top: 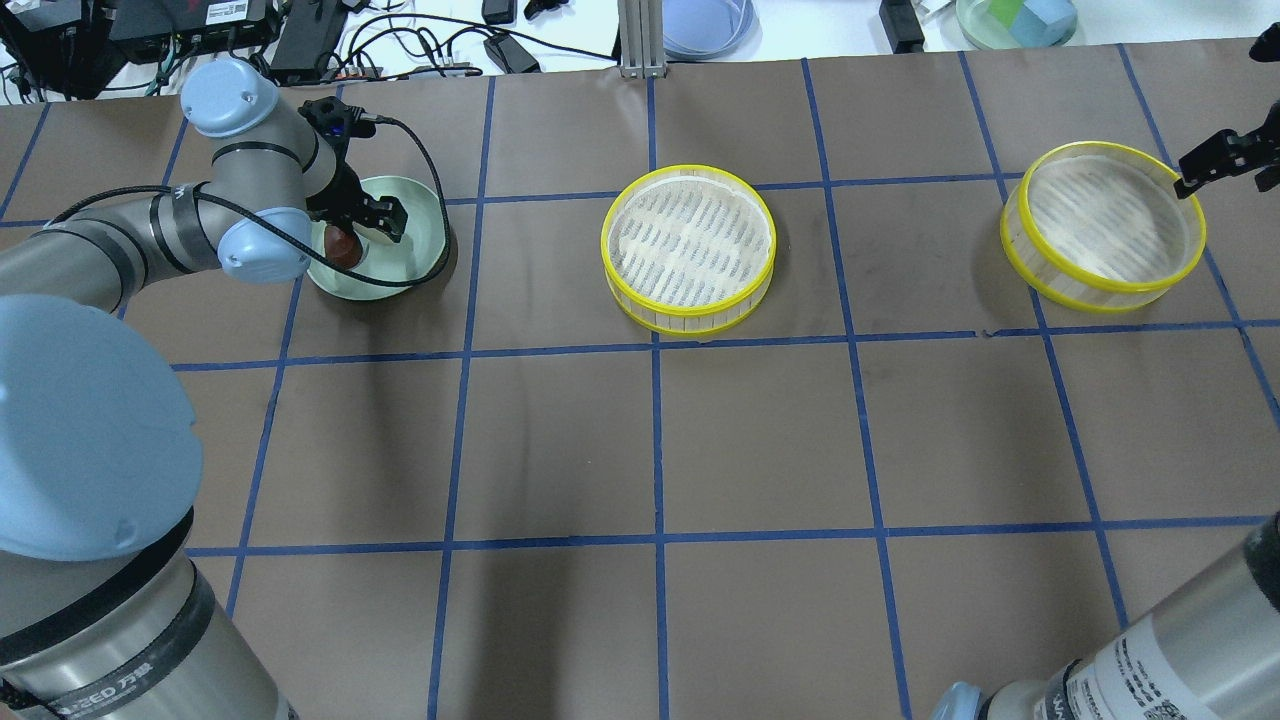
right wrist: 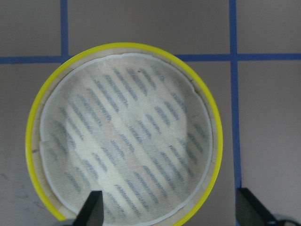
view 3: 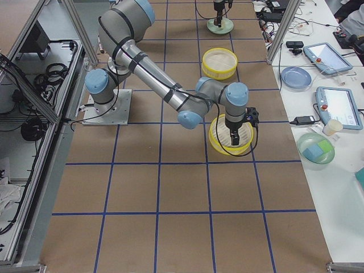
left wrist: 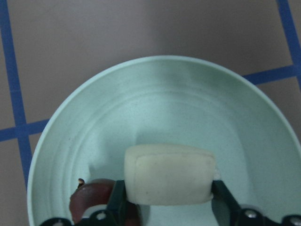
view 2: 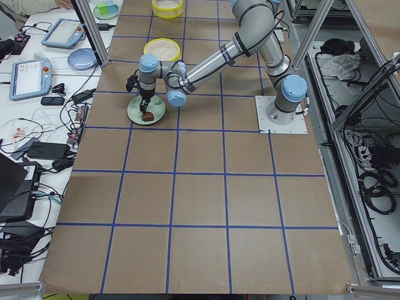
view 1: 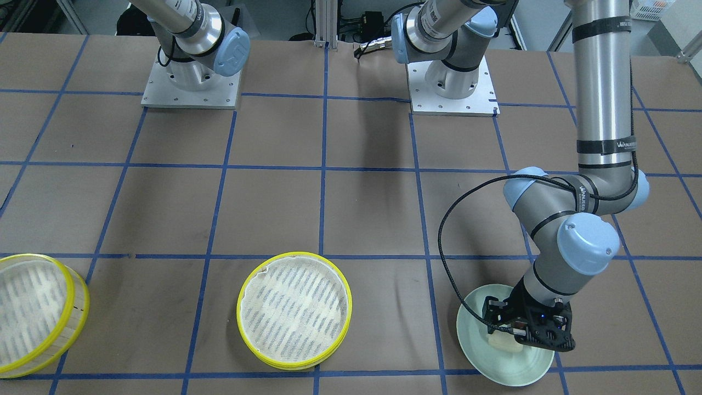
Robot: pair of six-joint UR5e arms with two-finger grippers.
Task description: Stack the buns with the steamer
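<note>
My left gripper (left wrist: 169, 190) is down in the pale green plate (left wrist: 164, 94) and is closing on the cream-white blocky bun (left wrist: 169, 174), which fills the gap between the fingers. The dark reddish-brown bun (left wrist: 87, 202) lies in the plate just beside it, also seen in the overhead view (top: 343, 246). One steamer tray (top: 688, 245) stands mid-table with nothing in it. My right gripper (right wrist: 171, 214) is open above the other steamer tray (right wrist: 124, 136), one finger over the liner and one outside the yellow rim. That tray holds nothing.
The two arm bases (view 1: 191, 82) (view 1: 452, 88) stand at the robot's side of the table. A blue plate (top: 705, 20), a green dish with blocks (top: 1015, 20) and cables lie beyond the far edge. Blue tape lines grid the brown table.
</note>
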